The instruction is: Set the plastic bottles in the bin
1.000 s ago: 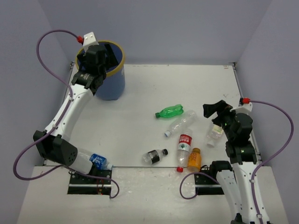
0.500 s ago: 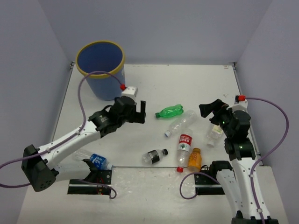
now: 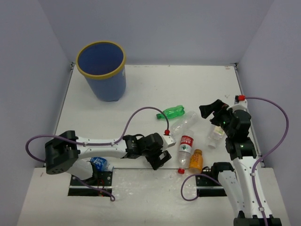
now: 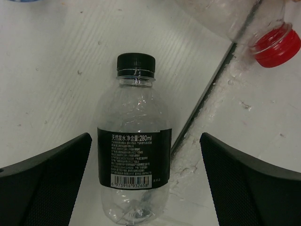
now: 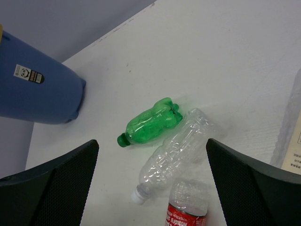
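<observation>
My left gripper (image 3: pixel 158 159) is open, low at the table's near edge. In the left wrist view it (image 4: pixel 146 188) straddles a clear dark-label bottle (image 4: pixel 134 160) lying with its black cap pointing away; the fingers stand apart from it. The top view hides that bottle. My right gripper (image 3: pixel 208 111) is open and empty, above the table right of the green bottle (image 3: pixel 170 112) and a clear bottle (image 3: pixel 183 123), both also in the right wrist view (image 5: pixel 150 121) (image 5: pixel 176 153). The blue bin (image 3: pixel 101 70) stands far left at the back.
A red-label bottle (image 3: pixel 185 150) and an orange bottle (image 3: pixel 195 161) lie just right of my left gripper. A pale-label bottle (image 3: pixel 216 134) lies under my right arm. A blue-label bottle (image 3: pixel 99 163) lies by the left arm's base. The table's near edge seam (image 4: pixel 207 94) runs beside the dark-label bottle.
My left arm has swung from over the bin down across the table to the near edge, now open over the dark-label bottle. My right gripper shifted slightly left.
</observation>
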Available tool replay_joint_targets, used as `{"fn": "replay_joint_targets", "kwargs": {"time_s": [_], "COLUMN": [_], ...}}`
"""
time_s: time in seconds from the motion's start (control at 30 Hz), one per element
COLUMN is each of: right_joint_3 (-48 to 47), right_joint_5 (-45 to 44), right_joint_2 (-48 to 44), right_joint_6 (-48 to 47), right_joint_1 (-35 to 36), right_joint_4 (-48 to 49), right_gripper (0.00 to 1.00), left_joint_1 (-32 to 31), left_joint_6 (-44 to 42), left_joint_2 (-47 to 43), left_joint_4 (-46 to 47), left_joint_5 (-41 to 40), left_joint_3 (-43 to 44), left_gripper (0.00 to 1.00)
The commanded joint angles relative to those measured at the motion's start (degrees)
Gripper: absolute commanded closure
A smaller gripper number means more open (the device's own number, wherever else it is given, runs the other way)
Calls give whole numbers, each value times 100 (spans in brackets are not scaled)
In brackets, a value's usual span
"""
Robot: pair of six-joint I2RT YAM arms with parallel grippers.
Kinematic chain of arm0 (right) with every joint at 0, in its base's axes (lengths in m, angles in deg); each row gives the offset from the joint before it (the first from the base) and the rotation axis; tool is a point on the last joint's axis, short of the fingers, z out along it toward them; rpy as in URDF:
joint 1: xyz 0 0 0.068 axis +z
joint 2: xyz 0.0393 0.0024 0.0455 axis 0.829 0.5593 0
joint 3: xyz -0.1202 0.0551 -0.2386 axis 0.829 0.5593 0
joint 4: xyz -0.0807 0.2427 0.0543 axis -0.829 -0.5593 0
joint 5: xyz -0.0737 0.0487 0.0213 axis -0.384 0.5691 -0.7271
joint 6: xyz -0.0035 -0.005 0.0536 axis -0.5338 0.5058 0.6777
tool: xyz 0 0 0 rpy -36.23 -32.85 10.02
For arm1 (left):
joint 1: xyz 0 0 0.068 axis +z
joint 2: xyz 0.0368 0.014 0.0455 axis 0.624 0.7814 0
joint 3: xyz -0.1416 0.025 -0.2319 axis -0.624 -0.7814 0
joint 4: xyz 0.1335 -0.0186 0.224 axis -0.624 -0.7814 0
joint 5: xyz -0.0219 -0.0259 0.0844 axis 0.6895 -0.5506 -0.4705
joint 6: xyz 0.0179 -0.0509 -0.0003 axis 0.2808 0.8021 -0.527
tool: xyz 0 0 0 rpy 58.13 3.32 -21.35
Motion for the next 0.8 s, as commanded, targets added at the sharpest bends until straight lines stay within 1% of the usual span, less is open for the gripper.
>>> {"fn": "replay_joint_targets", "kwargs": {"time_s": [0.0,0.1,0.17,0.23,0.3,0.4,0.57,0.63,0.7,0.77], "right_joint_3": [-74,-86,-69,-124,-199,-279,-347,-402,-409,-365], "right_joint_5": [113,97,80,53,59,133,80,-31,-81,44], "right_joint_2": [56,72,96,133,191,251,270,287,294,312], "right_joint_6": [-19,1,22,66,132,184,166,112,104,122], "right_joint_1": [-27,-20,-25,-27,-19,-27,-18,-20,-27,-19], "right_joint_4": [163,152,188,152,95,44,-3,-80,-72,57], "right_gripper": [1,1,1,1,1,1,1,1,1,1], "left_joint_1": [-50,-55,-62,-64,-64,-64,-64,-64,-64,-64], "left_joint_6": [-130,-81,-90,-68,-59,-30,30,28,-2,-109], "left_joint_2": [239,451,490,429,267,-4,-987,-1385,-1869,-2357], "left_joint_4": [563,594,556,572,684,729,481,277,275,552], "left_joint_5": [116,-165,-385,-690,-716,-711,-1024,-1232,-1394,-2221], "left_joint_3": [-125,-171,-201,-287,-372,-380,-245,-18,102,362], "left_gripper": [0,0,5,20,50,74,86,88,89,96]}}
